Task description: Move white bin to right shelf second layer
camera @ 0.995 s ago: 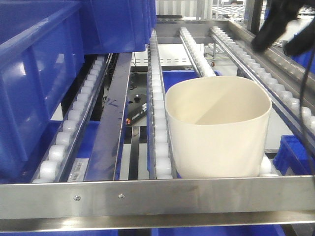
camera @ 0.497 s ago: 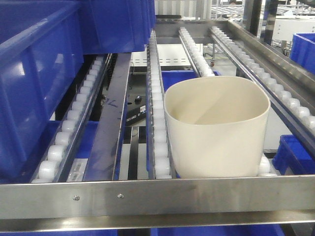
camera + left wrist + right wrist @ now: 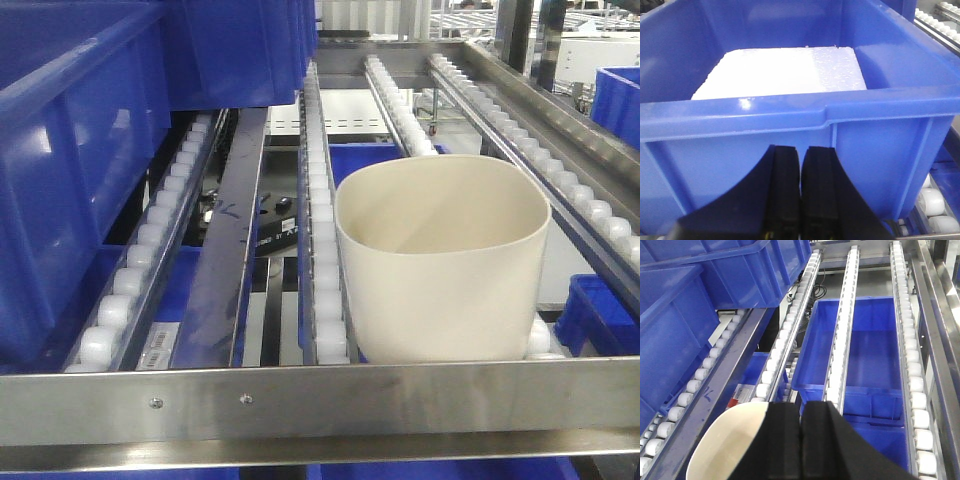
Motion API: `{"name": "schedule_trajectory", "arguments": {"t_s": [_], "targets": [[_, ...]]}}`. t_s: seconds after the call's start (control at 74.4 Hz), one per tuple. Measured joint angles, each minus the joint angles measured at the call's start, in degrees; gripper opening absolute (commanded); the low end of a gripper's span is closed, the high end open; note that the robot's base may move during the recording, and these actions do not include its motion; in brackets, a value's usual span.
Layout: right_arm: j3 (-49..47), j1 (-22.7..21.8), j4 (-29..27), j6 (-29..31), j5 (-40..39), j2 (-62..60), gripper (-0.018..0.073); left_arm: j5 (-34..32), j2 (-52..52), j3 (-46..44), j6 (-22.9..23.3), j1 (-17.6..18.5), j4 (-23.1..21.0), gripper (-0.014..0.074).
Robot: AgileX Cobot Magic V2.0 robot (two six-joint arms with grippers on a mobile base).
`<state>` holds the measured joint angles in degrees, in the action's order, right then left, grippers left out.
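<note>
The white bin (image 3: 443, 262) stands upright on the white roller lanes (image 3: 322, 250) of the right shelf second layer, against the flat steel front rail (image 3: 320, 400). It is empty. In the right wrist view its rim (image 3: 725, 445) shows at the bottom left, below my right gripper (image 3: 800, 407), which is shut, empty and above the bin. My left gripper (image 3: 800, 150) is shut and empty, close in front of the wall of a blue crate (image 3: 790, 115). Neither gripper shows in the front view.
Large blue crates (image 3: 90, 150) sit on the left roller lane. The crate by my left gripper holds a white foam block (image 3: 785, 72). Another blue crate (image 3: 860, 345) lies on the level below the rollers. A steel side rail (image 3: 560, 130) runs along the right.
A dark arm seen at the top right a second ago has gone out of the front view. The white bin has stayed in place on the rollers.
</note>
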<state>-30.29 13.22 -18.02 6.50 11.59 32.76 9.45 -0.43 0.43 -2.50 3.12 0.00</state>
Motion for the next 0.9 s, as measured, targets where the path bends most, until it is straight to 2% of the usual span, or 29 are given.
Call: {"name": "schedule_trajectory", "arguments": {"t_s": [0.511,0.605,0.834,0.901], "targets": [[0.09,-0.27,0.0,0.0,0.0,-1.21,0.0052,0.0,0.0,0.0,0.0,0.0,0.0,0.0085],[0.37,-2.69,0.0,0.0,0.0,-3.3,0.0052,0.0,0.0,0.0,0.0,0.0,0.0,0.0085],[6.63,-12.72,0.0,0.0,-0.08,-9.78,0.0052,0.0,0.0,0.0,0.0,0.0,0.0,0.0085],[8.88,-13.73,0.0,0.0,-0.08,-11.82,0.0052,0.0,0.0,0.0,0.0,0.0,0.0,0.0085]]}}
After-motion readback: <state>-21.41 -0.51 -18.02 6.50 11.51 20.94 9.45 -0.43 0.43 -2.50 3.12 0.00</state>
